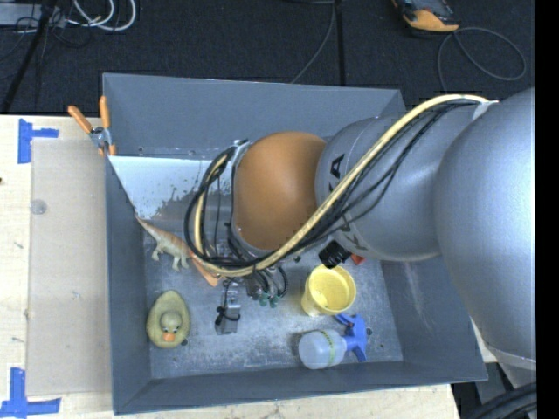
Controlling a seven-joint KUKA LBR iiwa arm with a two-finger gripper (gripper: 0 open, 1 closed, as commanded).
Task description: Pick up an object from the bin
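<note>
Duck (168, 321): your likeliest pick, as I judge it. It sits at the front left of the bin (262, 343), up against the left wall. Yellow-green, rounded and smooth, so it could slip out of a squeeze.
Bottle (325, 349): front right, lying down, blue cap. A nudge would roll it.
Pincer (228, 314): low over bare floor between duck and cup. You cannot tell whether it is apart or together. Close here and you grab nothing.
Cup (329, 290): yellow, just beside the arm (393, 190). A sideways sweep could knock it.
Dinosaur (166, 244): tan, farther back by the left wall.
</note>
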